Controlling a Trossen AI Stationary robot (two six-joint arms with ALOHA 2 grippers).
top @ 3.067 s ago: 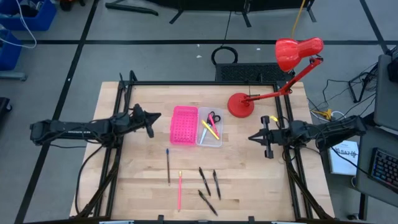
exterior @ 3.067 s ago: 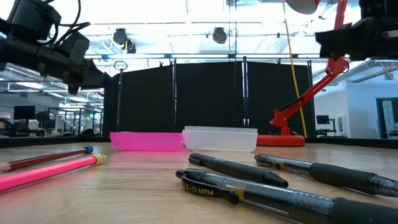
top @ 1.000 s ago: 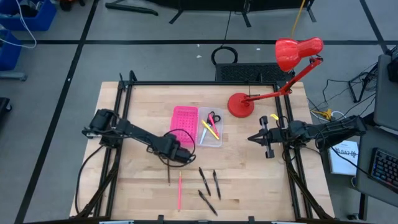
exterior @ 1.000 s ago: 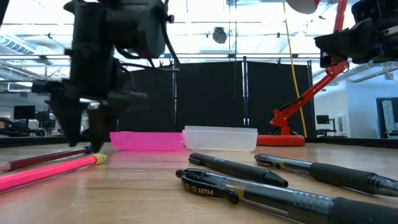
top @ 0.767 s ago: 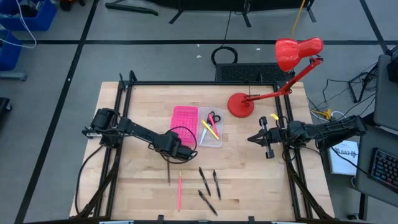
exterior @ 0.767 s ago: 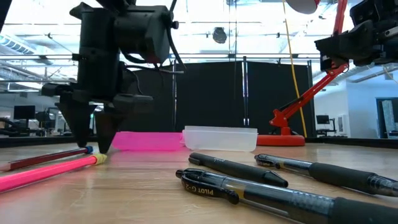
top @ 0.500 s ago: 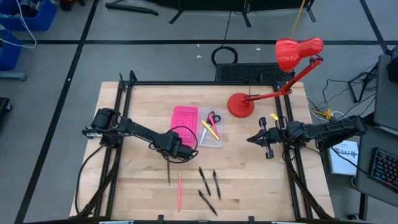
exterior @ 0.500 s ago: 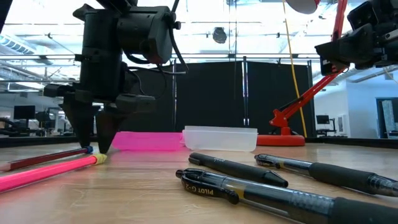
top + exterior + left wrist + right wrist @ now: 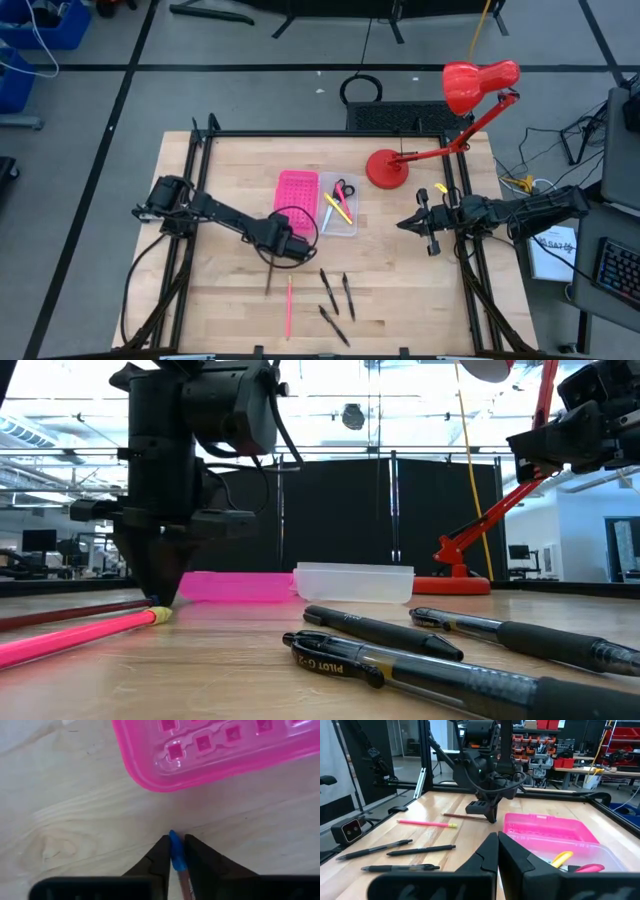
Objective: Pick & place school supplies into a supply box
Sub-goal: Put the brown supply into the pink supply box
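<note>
My left gripper (image 9: 272, 256) (image 9: 176, 846) stands over the table's middle, pointing down, shut on a dark pencil (image 9: 268, 280) with a blue end, just near of the pink perforated rectangle (image 9: 296, 203). The translucent supply box (image 9: 349, 226) lies beside that rectangle and holds the scissors (image 9: 343, 190) and yellow and pink pens (image 9: 337, 209). A pink pencil (image 9: 289, 305) and three black pens (image 9: 330, 292) lie flat near the table's near edge. My right gripper (image 9: 497, 842) hovers shut at the table's right edge. My left gripper pinches the pencil's blue end (image 9: 175, 851) between its two fingers (image 9: 161, 854), only at their tips. The fingers come from above, pointing down (image 9: 152, 592), and lie across the pencil. The rest of the pencil (image 9: 60, 618) stretches along the table toward the near edge.
A red desk lamp stands with its base (image 9: 385, 168) at the far right of the table, its arm slanting over the right side. Black frame rails (image 9: 200, 150) run along the table's left and right edges. Bare wood lies left of the pencil.
My left gripper has come down onto the pencil's far end and shut on its blue tip; the gap between its fingertips in the low view has closed. The pencil has turned slightly, its near end swinging toward the table's left.
</note>
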